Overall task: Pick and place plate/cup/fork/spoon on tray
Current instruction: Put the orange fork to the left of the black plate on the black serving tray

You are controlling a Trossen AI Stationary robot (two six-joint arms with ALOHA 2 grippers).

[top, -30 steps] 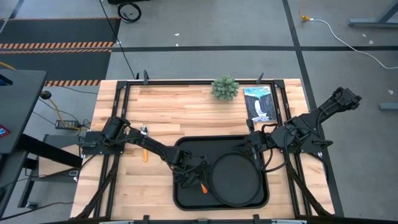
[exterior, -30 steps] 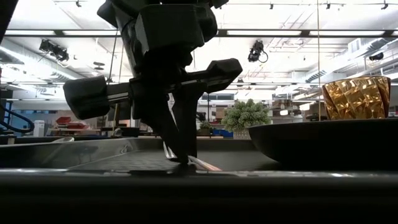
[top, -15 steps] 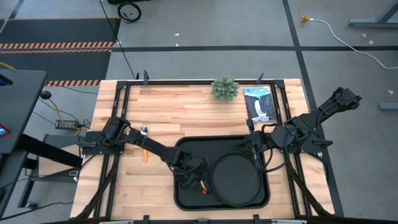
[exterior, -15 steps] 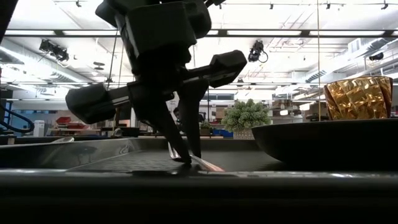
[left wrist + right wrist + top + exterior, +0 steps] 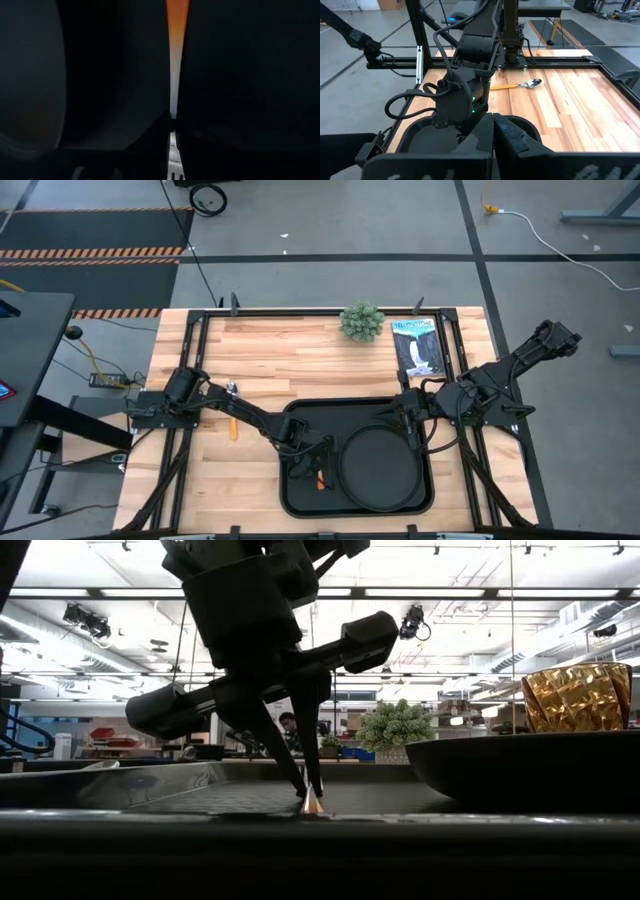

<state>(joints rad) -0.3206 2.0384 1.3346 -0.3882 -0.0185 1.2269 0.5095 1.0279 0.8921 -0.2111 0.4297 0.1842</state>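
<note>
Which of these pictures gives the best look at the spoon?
The right wrist view: the spoon lies whole on the bare wooden table, bowl and yellow-orange handle both clear. The high view shows it only as a small sliver beside the left arm. The low and left wrist views miss it.

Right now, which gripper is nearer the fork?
Left. The left gripper is right on the fork, its fingers pinching the metal neck on the tray. The right gripper hangs across the plate.
</note>
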